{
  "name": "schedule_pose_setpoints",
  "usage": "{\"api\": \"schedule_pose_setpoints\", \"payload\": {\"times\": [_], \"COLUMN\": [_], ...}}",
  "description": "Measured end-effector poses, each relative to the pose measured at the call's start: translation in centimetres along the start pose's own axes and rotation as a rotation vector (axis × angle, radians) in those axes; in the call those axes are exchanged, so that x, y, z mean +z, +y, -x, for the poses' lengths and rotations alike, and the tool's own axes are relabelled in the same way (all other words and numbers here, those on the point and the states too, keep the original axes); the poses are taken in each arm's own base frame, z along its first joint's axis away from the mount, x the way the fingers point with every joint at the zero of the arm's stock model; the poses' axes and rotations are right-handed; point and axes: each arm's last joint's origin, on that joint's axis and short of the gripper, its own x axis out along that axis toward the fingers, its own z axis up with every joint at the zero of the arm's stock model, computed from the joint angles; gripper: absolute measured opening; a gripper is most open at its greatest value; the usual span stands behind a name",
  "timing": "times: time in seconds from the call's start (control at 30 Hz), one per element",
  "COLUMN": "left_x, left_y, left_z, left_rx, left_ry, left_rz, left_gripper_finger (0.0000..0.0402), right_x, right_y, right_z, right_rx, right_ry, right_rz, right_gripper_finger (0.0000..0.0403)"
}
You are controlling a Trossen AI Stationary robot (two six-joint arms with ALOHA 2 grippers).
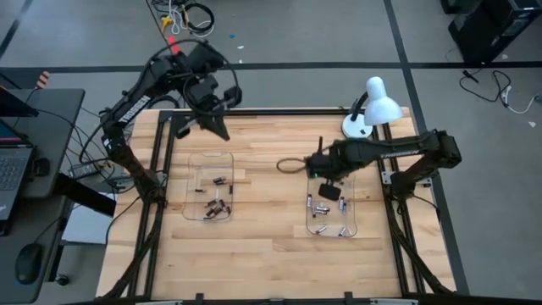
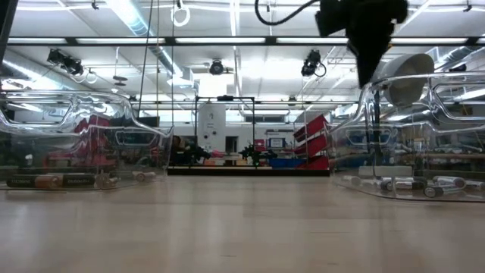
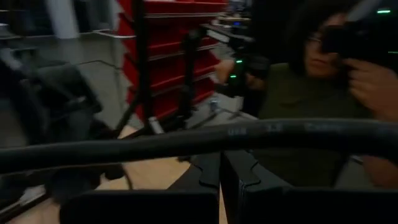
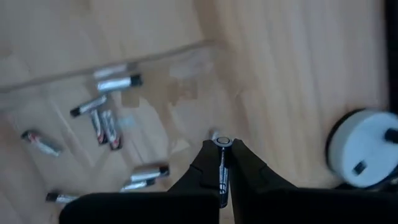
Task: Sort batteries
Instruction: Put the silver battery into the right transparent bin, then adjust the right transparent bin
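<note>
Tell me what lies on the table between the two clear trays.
Nothing: in the high view, bare wood separates the left tray from the right tray.

table [image 1: 271, 246]: was light wood with thin stripes
trays [image 1: 211, 161]: were clear
left tray batteries [image 1: 218, 203]: were dark
right tray batteries [image 1: 326, 209]: were shiny silver
lamp [image 1: 377, 103]: was white
arms [image 1: 398, 148]: were black
bins [image 3: 180, 37]: were red
floor [image 1: 339, 42]: was grey
</note>
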Motion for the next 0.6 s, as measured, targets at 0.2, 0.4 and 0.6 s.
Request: {"api": "schedule_pose_setpoints", "payload": {"times": [0.2,0.4,0.6], "left_x": [-0.3,-2.5,-5.4], "left_y": [-0.5,-1.5,-2.8], "left_z": [-4.4,-9.6,-15.3], "left_rx": [-0.175,-0.377,-0.566], "left_ry": [-0.012,-0.029,-0.086], "left_rz": [-0.007,-0.017,-0.084], "left_gripper_finger": [0.0,0.0,0.0], "right_x": [-2.2,-4.1,-5.1], "right_y": [2.6,4.7,6.7], "right_z": [-1.9,-3.4,-3.1], "right_rx": [-0.025,-0.052,-0.071], "right_ry": [0.072,0.092,0.026], "right_rz": [0.002,-0.045,-0.074], "right_gripper_finger": [0.0012,0.0044,0.0092]}}
